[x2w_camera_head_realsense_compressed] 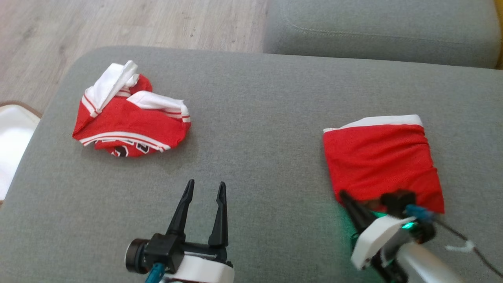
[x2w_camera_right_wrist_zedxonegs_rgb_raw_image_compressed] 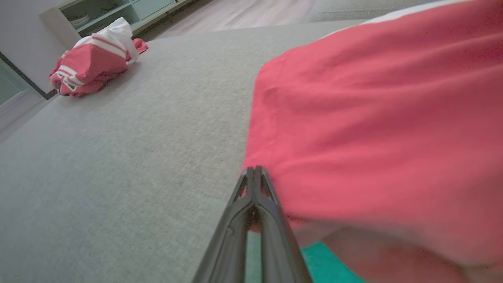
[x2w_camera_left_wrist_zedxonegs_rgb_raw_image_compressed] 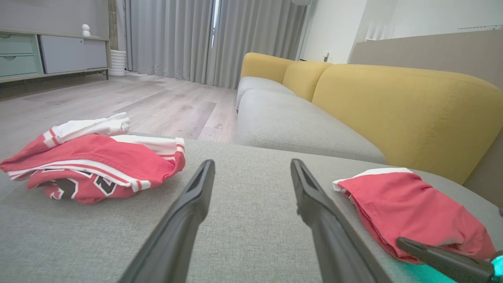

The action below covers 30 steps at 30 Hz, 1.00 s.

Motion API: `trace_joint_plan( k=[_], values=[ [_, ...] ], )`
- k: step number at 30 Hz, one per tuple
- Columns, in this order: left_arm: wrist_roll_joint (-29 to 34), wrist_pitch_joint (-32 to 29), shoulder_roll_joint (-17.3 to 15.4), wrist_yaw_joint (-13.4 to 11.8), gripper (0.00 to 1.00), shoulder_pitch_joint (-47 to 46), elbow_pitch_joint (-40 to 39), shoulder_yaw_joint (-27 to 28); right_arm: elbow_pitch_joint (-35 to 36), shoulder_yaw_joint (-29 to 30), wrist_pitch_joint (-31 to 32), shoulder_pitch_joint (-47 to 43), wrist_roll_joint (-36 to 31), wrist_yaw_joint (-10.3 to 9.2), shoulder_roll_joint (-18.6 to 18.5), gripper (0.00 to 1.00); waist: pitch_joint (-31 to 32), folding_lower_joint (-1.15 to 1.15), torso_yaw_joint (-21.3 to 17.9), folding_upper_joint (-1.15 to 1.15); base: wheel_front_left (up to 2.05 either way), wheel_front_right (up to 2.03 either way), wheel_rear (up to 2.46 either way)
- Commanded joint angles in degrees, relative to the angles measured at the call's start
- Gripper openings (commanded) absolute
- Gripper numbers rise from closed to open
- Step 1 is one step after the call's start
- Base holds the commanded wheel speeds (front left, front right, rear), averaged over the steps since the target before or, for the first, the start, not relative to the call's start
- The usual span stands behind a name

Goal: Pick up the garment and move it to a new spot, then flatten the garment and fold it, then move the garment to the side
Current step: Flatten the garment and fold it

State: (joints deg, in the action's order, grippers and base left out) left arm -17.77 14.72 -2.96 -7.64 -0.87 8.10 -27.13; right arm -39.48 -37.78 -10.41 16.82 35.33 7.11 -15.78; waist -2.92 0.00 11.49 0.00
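Observation:
A folded red garment (x2w_camera_head_realsense_compressed: 381, 161) with a white band along its far edge lies on the right of the grey cushion (x2w_camera_head_realsense_compressed: 255, 102). My right gripper (x2w_camera_head_realsense_compressed: 345, 195) is shut on its near left corner. In the right wrist view the closed fingertips (x2w_camera_right_wrist_zedxonegs_rgb_raw_image_compressed: 254, 169) pinch the cloth's edge, and the red garment (x2w_camera_right_wrist_zedxonegs_rgb_raw_image_compressed: 373, 137) lies beyond and to the right of the fingers. My left gripper (x2w_camera_head_realsense_compressed: 206, 184) stands open above bare cushion at the near middle, holding nothing. The left wrist view has the open left gripper (x2w_camera_left_wrist_zedxonegs_rgb_raw_image_compressed: 252, 165) with the folded garment (x2w_camera_left_wrist_zedxonegs_rgb_raw_image_compressed: 404, 204) to its right.
A crumpled red and white jersey (x2w_camera_head_realsense_compressed: 125, 118) (x2w_camera_left_wrist_zedxonegs_rgb_raw_image_compressed: 90, 165) (x2w_camera_right_wrist_zedxonegs_rgb_raw_image_compressed: 90, 63) lies at the cushion's far left. A grey sofa seat (x2w_camera_head_realsense_compressed: 377, 31) with a yellow back (x2w_camera_left_wrist_zedxonegs_rgb_raw_image_compressed: 393, 106) adjoins the far side. Wooden floor (x2w_camera_head_realsense_compressed: 118, 23) lies beyond, and a white object (x2w_camera_head_realsense_compressed: 11, 137) sits off the left edge.

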Motion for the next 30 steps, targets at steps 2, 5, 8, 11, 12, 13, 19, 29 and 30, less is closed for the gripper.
trace_joint_plan(
  k=[2, 5, 8, 11, 12, 13, 19, 29, 30],
  values=[
    [-0.32, 0.28, 0.08, -0.31, 1.0, -1.8, -1.7, 1.89, 0.96, -3.69, -1.07, 0.08, 1.68, 0.37, 0.9, 0.0, 0.82, 0.0, -0.77, 0.0, 0.0, 0.0, 0.0],
    [-0.2, 0.28, 0.08, -0.24, 1.0, -1.34, -1.45, 2.23, 1.37, -6.43, -1.79, -0.52, 3.58, 0.37, 1.57, 0.0, 2.09, 0.0, -1.52, 0.0, 0.0, 0.0, 0.0],
    [-0.01, 0.28, 0.08, -0.19, 1.0, -0.42, -1.55, 3.12, 2.25, -6.94, -3.38, -0.71, 3.68, 0.37, 1.4, 0.0, 3.84, 0.0, -2.32, 0.0, 0.0, 0.0, 0.0],
    [0.51, 0.28, 0.08, -0.77, 1.0, 1.11, -2.59, 4.99, 3.85, -4.65, -4.39, -0.49, 0.9, 0.37, 0.9, 1.0, 5.19, 0.0, -3.74, 0.0, 0.0, 0.0, 0.0],
    [0.63, 0.28, 0.08, -1.04, 1.0, 1.74, -3.01, 5.72, 4.74, -3.18, -4.49, -0.57, -0.33, 0.37, 0.78, 1.0, 5.58, 0.0, -4.27, 0.0, 0.0, 0.0, 0.0],
    [0.73, 0.28, 0.08, -1.27, 1.0, 2.38, -3.37, 6.39, 6.45, -0.97, -4.53, -0.72, -1.88, 0.37, 0.65, 1.0, 5.96, 0.0, -4.79, 0.0, 0.0, 0.0, 0.0],
    [1.88, 0.28, 0.08, -2.21, 1.0, 6.04, -5.65, 9.95, 17.66, 14.53, -4.57, -7.78, -11.92, 0.37, 0.84, 1.0, 8.15, 0.0, -7.41, 0.0, 0.0, 0.0, 0.0],
    [3.44, 0.28, 0.08, -2.21, 1.0, 11.26, -8.59, 13.38, 24.38, 26.73, -4.58, -19.99, -20.97, 0.37, 2.7, 1.0, 10.5, 0.0, -10.03, 0.0, 0.0, 0.0, 0.0],
    [3.77, 0.28, 0.08, -2.19, 1.0, 11.84, -8.76, 13.63, 24.51, 27.0, -4.58, -20.89, -21.69, 0.37, 2.78, 1.0, 10.64, 0.0, -10.26, 0.0, 0.0, 0.0, 0.0]
  ],
)
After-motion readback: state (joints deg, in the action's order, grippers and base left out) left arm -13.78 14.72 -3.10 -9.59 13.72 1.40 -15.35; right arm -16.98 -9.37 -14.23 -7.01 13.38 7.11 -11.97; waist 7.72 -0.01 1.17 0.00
